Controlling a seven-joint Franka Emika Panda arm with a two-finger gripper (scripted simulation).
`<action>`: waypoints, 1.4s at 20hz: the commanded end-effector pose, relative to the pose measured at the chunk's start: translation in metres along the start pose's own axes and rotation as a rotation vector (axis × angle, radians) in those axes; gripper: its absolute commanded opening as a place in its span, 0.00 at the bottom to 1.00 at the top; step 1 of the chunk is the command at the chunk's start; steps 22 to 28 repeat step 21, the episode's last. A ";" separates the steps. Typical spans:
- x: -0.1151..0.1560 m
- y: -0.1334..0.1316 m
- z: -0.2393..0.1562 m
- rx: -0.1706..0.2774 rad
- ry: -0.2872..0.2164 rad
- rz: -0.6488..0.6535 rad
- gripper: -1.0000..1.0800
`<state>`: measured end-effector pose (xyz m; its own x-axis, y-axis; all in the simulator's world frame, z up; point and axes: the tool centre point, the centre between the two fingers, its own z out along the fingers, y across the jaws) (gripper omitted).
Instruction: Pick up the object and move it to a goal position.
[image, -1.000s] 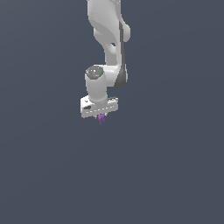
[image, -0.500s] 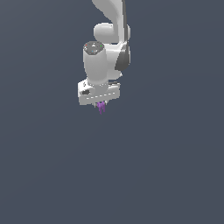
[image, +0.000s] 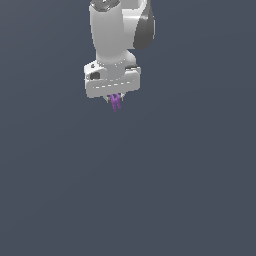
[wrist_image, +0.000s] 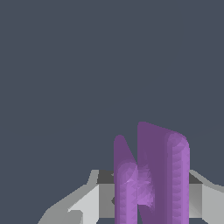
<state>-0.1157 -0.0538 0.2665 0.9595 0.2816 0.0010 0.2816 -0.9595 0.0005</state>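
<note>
Change: since a second ago the gripper (image: 114, 100) has climbed toward the top of the exterior view and drifted slightly to that view's left; the purple object (image: 116, 102) has gone up with it, hanging beneath the white hand as before
Nearest, wrist view: the object (wrist_image: 151, 175) fills the foreground as upright prongs, seated between the pale fingertips (wrist_image: 87, 203)
Farther, exterior view: the arm (image: 116, 35) rises out of the top edge; behind it only plain dark background
Tool: pressed together on the object, pinching it near its upper end
Object's place: aloft, clear of any surface; no goal marker shows
Risk: in my judgement the hold is shallow on a thin part; a quick swing could twist it loose
Count: one arm; one gripper; one object
</note>
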 end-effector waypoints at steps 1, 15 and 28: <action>-0.003 -0.003 -0.026 0.000 -0.001 0.000 0.00; -0.009 -0.011 -0.117 0.000 -0.001 -0.001 0.00; -0.009 -0.011 -0.126 0.000 -0.001 -0.001 0.00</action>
